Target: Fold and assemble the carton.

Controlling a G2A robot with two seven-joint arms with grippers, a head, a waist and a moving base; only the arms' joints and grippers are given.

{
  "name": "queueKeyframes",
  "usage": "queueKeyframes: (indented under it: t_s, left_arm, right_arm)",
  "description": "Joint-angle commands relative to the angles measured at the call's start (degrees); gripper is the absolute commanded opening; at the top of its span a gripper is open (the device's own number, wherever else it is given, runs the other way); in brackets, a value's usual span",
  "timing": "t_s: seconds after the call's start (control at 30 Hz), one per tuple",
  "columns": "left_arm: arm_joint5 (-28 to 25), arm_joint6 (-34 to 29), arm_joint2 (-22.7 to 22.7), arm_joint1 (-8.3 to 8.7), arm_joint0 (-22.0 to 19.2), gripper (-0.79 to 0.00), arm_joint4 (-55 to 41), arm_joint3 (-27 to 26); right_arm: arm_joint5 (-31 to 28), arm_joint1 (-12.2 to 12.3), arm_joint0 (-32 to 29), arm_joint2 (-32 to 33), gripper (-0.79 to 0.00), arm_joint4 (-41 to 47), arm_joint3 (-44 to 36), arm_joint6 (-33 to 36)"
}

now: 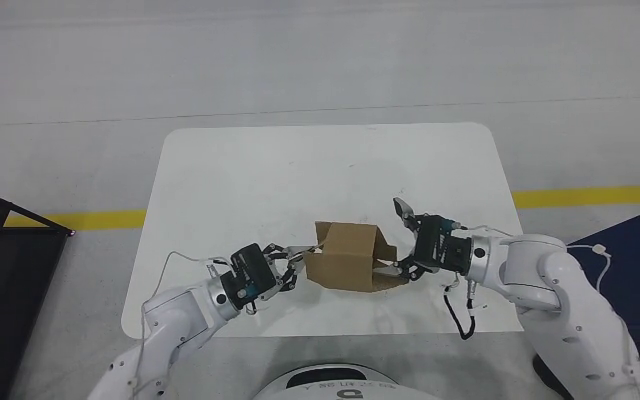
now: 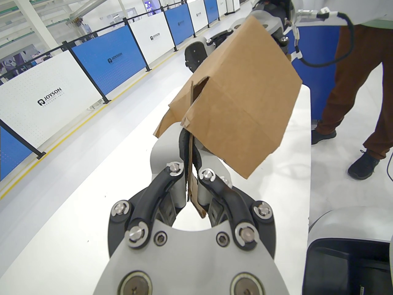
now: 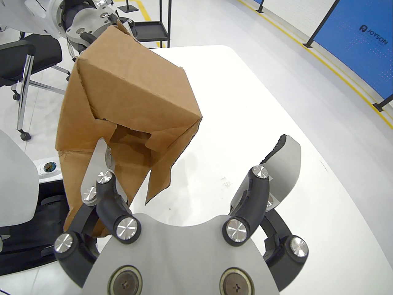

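A brown carton [image 1: 345, 257] hangs tilted over the near middle of the white table [image 1: 300, 170], its end flaps loose. My left gripper [image 1: 300, 262] is at the carton's left end, shut on one end flap; in the left wrist view the cardboard [image 2: 239, 105] is pinched between the left gripper's [image 2: 190, 151] black pads. My right gripper [image 1: 393, 238] stands open at the carton's right end. In the right wrist view one finger [image 3: 99, 155] lies against a hanging flap of the carton [image 3: 132, 93], while the other finger [image 3: 284, 151] is free over the table.
Bare tabletop lies beyond and to both sides of the carton. Off the table stand a black shelf rack [image 3: 153, 4] with small cartons and an office chair [image 3: 18, 59]. A black frame [image 1: 20, 260] stands on the floor at the left.
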Motion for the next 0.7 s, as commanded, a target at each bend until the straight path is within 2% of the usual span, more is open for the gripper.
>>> queueKeyframes:
  t_s: [0.0,0.33,0.67]
  left_arm:
    - [0.1,0.0,0.0,0.0,-0.1,-0.785,-0.1,0.1]
    - [0.5,-0.5,0.0,-0.03,-0.2,-0.785,-1.2,1.0]
    - [-0.9,0.2,0.2,-0.2,-1.0,-0.785,-6.6,3.5]
  right_arm:
    - [0.1,0.0,0.1,-0.3,0.0,-0.2,0.0,-0.1]
    - [-0.1,0.2,-0.2,0.5,0.0,1.0,-0.5,-0.9]
    - [0.8,0.6,-3.2,8.7,0.0,7.4,1.7,-5.2]
